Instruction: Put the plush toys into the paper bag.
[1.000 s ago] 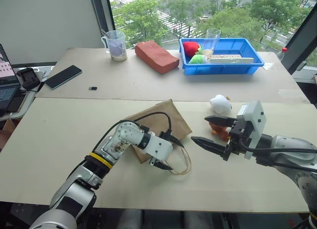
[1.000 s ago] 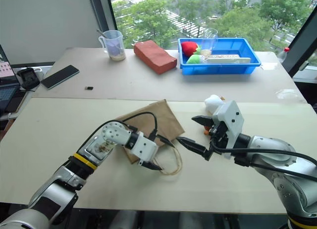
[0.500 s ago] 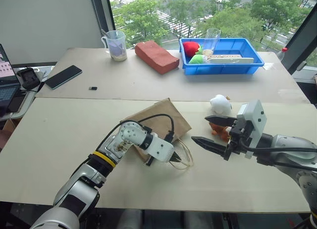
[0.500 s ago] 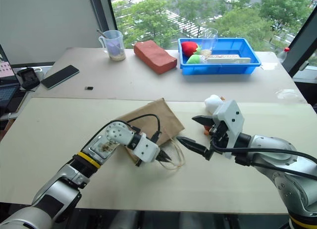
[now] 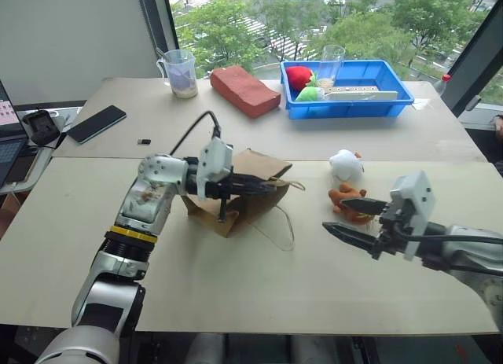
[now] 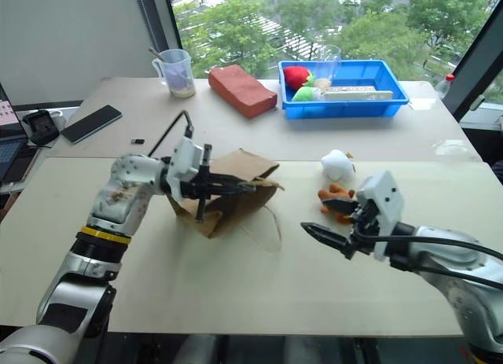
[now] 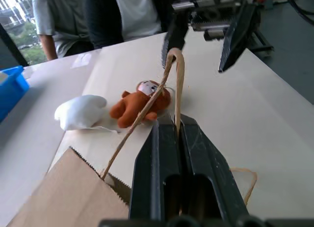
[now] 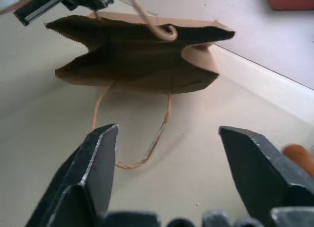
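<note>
The brown paper bag (image 5: 240, 211) lies on the near table with its mouth facing the right arm. My left gripper (image 5: 271, 188) is shut on one tan cord handle (image 7: 172, 75) and holds the bag's upper side up, so the mouth (image 8: 132, 55) gapes. The other handle (image 5: 281, 230) trails on the table. The white plush (image 5: 346, 165) and the orange-brown monkey (image 5: 346, 200) lie to the right of the bag. My right gripper (image 5: 335, 213) hovers just in front of the monkey, pointing at the bag, open with nothing between its fingers.
On the far table a blue bin (image 5: 393, 104) holds a red plush (image 5: 301, 75), a green plush (image 5: 313, 93) and a clear glass (image 5: 334, 65). A reddish brick block (image 5: 244, 89), a measuring cup (image 5: 181, 71) and a phone (image 5: 96, 122) sit further left. People (image 7: 98, 16) stand beyond the table.
My left gripper closed on the bag's handle and rose, pulling the flat bag up so its mouth opened. My right gripper sank slightly and its jaws narrowed a little.
</note>
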`<move>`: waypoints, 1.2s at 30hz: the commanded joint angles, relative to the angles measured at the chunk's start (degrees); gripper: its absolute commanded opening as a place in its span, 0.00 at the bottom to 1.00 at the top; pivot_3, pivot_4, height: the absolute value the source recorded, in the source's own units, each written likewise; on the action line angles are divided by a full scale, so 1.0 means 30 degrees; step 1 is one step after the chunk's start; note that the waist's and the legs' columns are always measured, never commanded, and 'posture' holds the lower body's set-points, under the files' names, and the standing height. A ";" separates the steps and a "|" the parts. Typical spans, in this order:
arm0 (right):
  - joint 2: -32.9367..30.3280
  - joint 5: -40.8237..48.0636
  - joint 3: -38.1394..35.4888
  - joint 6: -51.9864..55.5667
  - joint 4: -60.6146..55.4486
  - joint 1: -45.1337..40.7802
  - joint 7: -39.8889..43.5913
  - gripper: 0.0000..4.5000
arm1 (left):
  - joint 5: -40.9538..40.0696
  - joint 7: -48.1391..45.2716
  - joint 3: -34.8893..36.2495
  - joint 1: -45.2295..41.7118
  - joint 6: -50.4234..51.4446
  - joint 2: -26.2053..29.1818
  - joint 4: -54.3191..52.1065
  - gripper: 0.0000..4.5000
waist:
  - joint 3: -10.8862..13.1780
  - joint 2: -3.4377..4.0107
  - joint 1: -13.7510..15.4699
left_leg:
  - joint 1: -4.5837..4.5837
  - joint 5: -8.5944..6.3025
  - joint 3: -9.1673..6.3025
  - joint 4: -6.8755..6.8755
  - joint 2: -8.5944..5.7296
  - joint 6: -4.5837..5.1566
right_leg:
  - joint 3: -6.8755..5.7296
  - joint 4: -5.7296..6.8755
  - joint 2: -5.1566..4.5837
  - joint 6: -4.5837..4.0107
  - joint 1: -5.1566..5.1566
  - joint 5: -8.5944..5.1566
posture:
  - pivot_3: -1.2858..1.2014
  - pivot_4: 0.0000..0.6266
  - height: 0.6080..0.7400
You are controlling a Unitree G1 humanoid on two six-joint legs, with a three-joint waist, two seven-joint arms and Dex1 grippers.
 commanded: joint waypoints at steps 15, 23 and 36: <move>0.7574 -0.5632 0.7539 -0.4434 0.7422 -0.6247 0.0265 0.00 | -0.0430 0.0354 0.0602 0.0358 0.0507 -0.0217 -0.1393 0.00 | -0.0003 0.0004 -0.0042 | -0.0015 0.0004 -0.0020 -0.0002 0.0000 -0.0007 | -0.0007 0.0007 0.0007 -0.0001 -0.0023 0.0001 | 0.52 0.24 1.00; 1.1082 -0.9006 0.9719 -0.6400 1.2621 -0.7545 -0.0360 0.00 | -0.0493 0.0665 0.0828 0.0431 0.0411 -0.0384 -0.1722 0.00 | -0.0006 0.0011 -0.0242 | -0.0010 0.0008 -0.0036 -0.0003 -0.0003 -0.0016 | -0.0010 0.0027 0.0009 -0.0002 -0.0032 0.0002 | 0.52 0.24 1.00; 1.2479 -1.2621 1.0473 -0.5951 1.6000 -0.7898 -0.2665 0.00 | 0.1081 0.6672 0.4132 -0.1899 -0.0128 0.0310 0.0104 0.00 | -0.0014 0.0013 -0.0506 | 0.0103 0.0028 -0.0054 -0.0006 -0.0002 -0.0050 | -0.0010 0.0196 0.0016 -0.0001 -0.0016 0.0000 | 0.52 0.24 1.00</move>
